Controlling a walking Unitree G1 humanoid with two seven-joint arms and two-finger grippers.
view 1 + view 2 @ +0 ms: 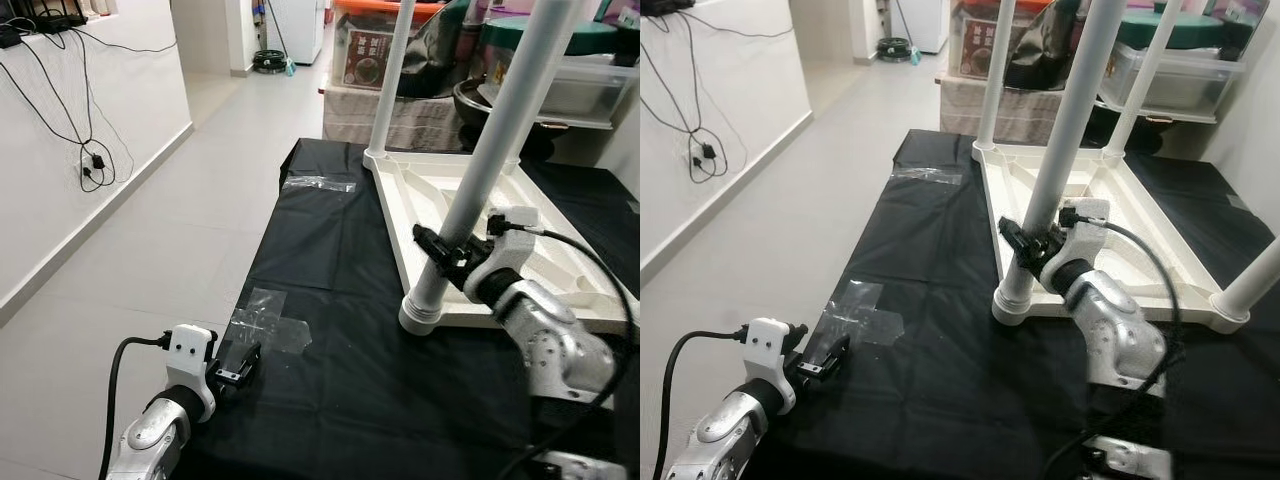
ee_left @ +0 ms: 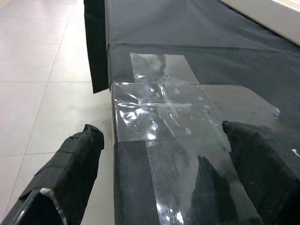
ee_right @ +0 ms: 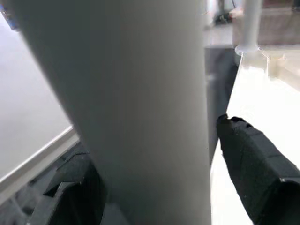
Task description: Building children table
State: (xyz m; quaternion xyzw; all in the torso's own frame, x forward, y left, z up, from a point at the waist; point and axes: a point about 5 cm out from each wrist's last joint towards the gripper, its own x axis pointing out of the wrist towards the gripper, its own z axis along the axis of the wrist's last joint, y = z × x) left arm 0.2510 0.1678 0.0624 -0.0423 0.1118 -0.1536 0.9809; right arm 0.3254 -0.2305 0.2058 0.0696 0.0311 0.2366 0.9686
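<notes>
The upturned tabletop (image 1: 520,215) is lying on the black sheet (image 1: 330,260), at least three legs already standing in it. The right gripper (image 1: 1032,243) is open around the near leg (image 1: 1055,160) above its socket; seating probably remains. The left gripper (image 1: 238,368) is idling, fingers apart, beside the tabletop.

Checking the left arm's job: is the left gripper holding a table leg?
No, the left gripper hovers open over clear tape at the black sheet's edge, holding nothing.
</notes>
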